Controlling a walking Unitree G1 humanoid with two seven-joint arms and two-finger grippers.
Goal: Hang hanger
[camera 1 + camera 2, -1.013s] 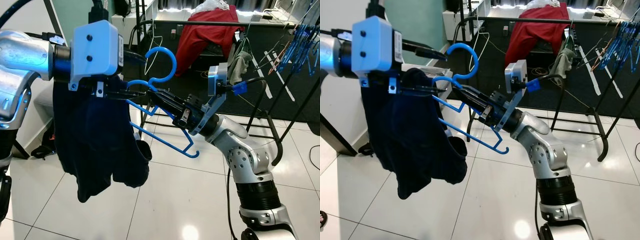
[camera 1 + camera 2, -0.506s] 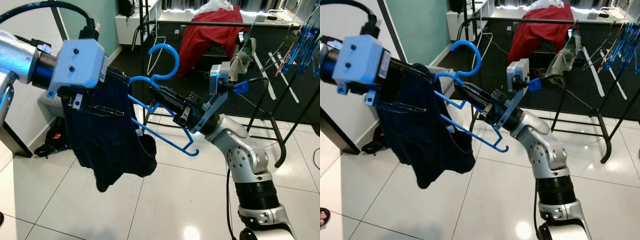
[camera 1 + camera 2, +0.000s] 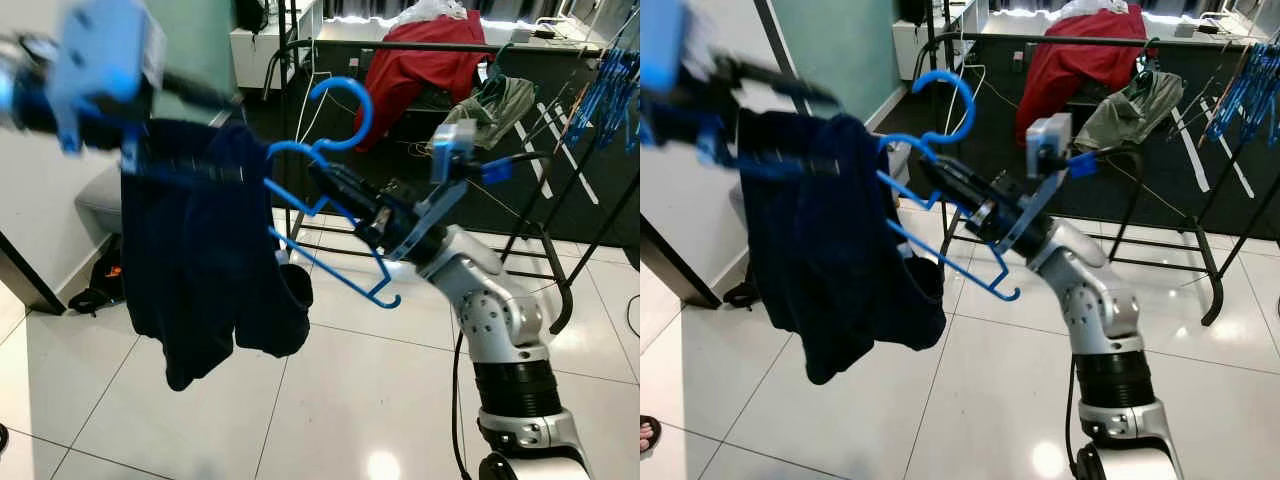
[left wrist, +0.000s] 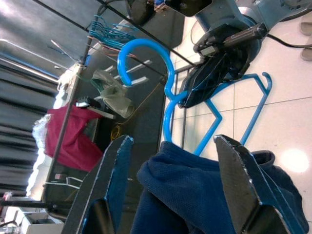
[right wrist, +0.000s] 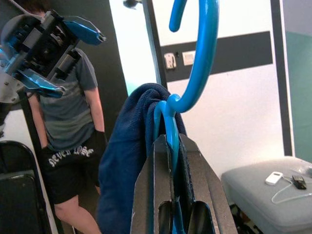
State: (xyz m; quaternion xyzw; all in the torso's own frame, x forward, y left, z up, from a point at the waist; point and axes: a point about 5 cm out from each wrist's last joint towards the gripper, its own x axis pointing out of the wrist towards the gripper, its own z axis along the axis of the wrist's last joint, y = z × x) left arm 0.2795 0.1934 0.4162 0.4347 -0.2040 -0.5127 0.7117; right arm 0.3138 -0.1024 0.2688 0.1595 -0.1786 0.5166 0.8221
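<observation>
My right gripper (image 3: 335, 180) is shut on the neck of a blue plastic hanger (image 3: 330, 265), holding it at chest height with the hook (image 3: 350, 100) pointing up. A dark navy garment (image 3: 200, 270) hangs down from the hanger's left end. My left gripper (image 3: 240, 140), blurred by motion, is at the garment's top edge. Its fingers (image 4: 114, 180) stand wide apart with the cloth (image 4: 195, 195) between them. In the right wrist view the fingers (image 5: 195, 185) pinch the hanger (image 5: 202, 63) just under the hook, and the garment (image 5: 126, 161) drapes beside it.
A black clothes rack (image 3: 450, 45) stands behind, carrying an olive garment, with a red one lying behind it. Several blue hangers (image 3: 610, 85) hang at far right. A grey seat (image 3: 95, 200) and a black bag (image 3: 100, 285) are at left. A person (image 5: 68, 122) stands nearby.
My left gripper has swung up and to the left, and the garment now hangs straighter. The right gripper has raised the hanger slightly, still holding it.
</observation>
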